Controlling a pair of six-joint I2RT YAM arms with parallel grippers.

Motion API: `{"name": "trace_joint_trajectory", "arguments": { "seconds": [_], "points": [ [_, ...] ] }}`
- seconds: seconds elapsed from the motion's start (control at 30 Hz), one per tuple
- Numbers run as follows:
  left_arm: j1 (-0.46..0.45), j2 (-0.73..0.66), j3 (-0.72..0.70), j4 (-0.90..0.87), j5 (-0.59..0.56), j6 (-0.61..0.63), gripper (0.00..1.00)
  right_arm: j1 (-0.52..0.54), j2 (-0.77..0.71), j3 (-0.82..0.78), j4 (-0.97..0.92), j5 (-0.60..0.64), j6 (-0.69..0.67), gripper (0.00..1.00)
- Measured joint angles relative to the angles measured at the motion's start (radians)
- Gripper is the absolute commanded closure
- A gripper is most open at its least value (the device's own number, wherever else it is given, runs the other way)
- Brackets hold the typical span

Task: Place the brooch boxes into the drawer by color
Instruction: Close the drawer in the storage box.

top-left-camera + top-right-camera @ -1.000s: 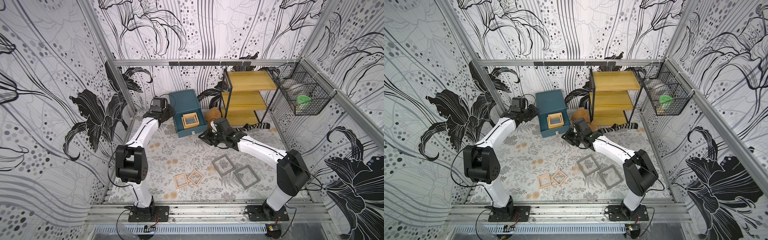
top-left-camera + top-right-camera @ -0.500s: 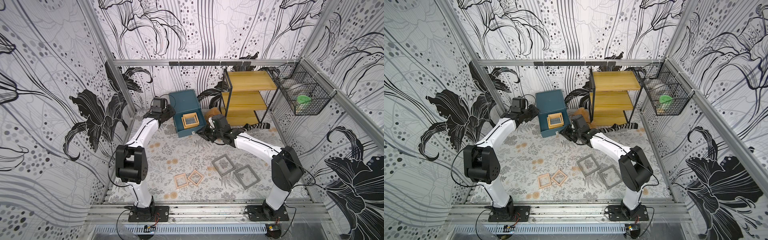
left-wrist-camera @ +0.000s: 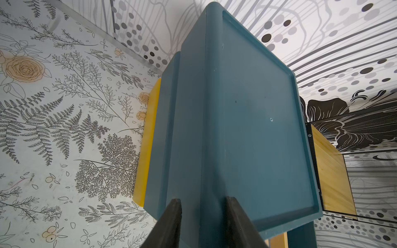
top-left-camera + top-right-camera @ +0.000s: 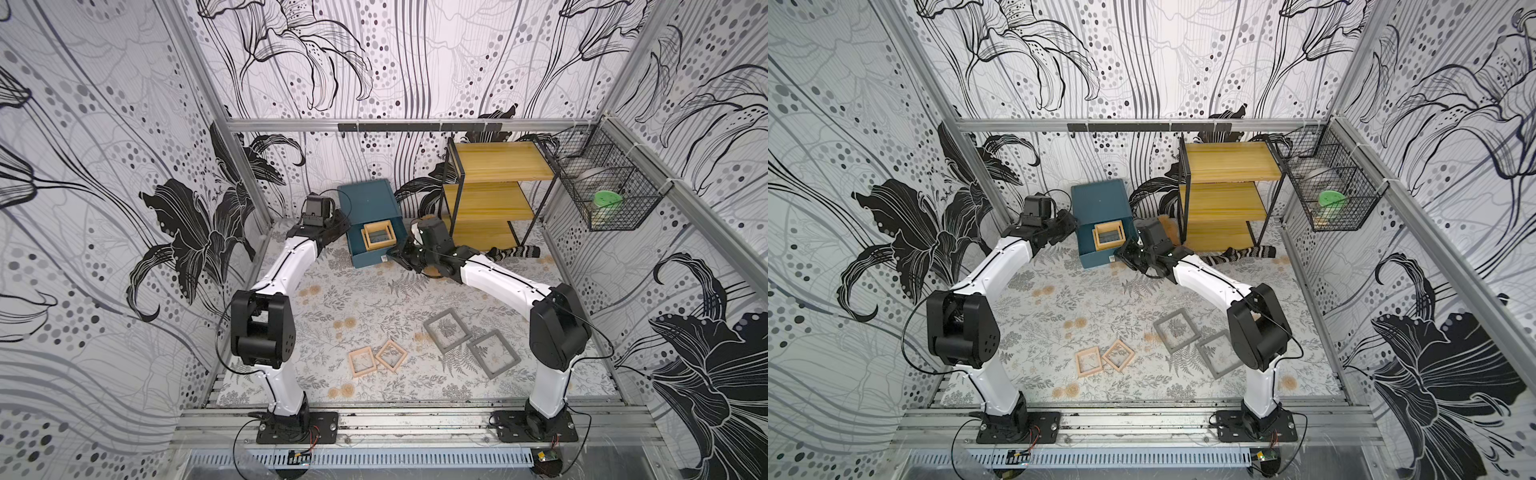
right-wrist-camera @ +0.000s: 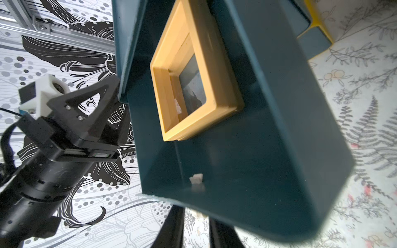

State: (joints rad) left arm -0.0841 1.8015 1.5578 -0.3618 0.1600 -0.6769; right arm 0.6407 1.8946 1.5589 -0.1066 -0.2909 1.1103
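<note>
The teal drawer chest (image 4: 365, 203) (image 4: 1098, 199) stands at the back, its top drawer (image 5: 279, 128) pulled out. Two yellow-tan brooch boxes (image 4: 378, 236) (image 5: 214, 85) lie stacked inside it. My left gripper (image 4: 341, 219) (image 3: 203, 200) is partly open, its tips against the chest's left corner edge. At the drawer's front panel my right gripper (image 4: 395, 255) (image 5: 196, 211) has its jaws narrowly apart, with the tips hidden behind the panel. Two grey boxes (image 4: 448, 331) (image 4: 493, 354) and two pale pinkish boxes (image 4: 362, 362) (image 4: 391, 355) lie on the floor in front.
A yellow shelf rack (image 4: 490, 199) stands right of the chest, close behind my right arm. A striped cloth (image 4: 515, 251) lies at its foot. A wire basket (image 4: 606, 199) hangs on the right wall. A yellow slab (image 3: 148, 139) shows beside the chest's base.
My right gripper has moved back and left, up to the open drawer's front. The left arm, the drawer and the boxes on the floor have not moved.
</note>
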Motion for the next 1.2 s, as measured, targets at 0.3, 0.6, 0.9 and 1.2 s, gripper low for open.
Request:
{"name": "trace_joint_trajectory", "arguments": {
  "seconds": [0.3,0.6,0.9,1.2],
  "points": [
    [0.0,-0.01,-0.018,0.017,0.002,-0.004,0.62,-0.019,0.112,0.155,-0.025,0.004,-0.004,0.76],
    [0.0,-0.011,-0.019,0.018,0.005,-0.006,0.62,-0.029,0.221,0.317,-0.078,0.015,-0.012,0.76],
    [0.0,-0.011,-0.019,0.018,0.01,-0.006,0.62,-0.04,0.311,0.462,-0.127,0.026,-0.026,0.76],
    [0.0,-0.013,-0.024,0.025,0.013,-0.008,0.62,-0.047,0.4,0.605,-0.17,0.026,-0.026,0.76]
  ]
}}
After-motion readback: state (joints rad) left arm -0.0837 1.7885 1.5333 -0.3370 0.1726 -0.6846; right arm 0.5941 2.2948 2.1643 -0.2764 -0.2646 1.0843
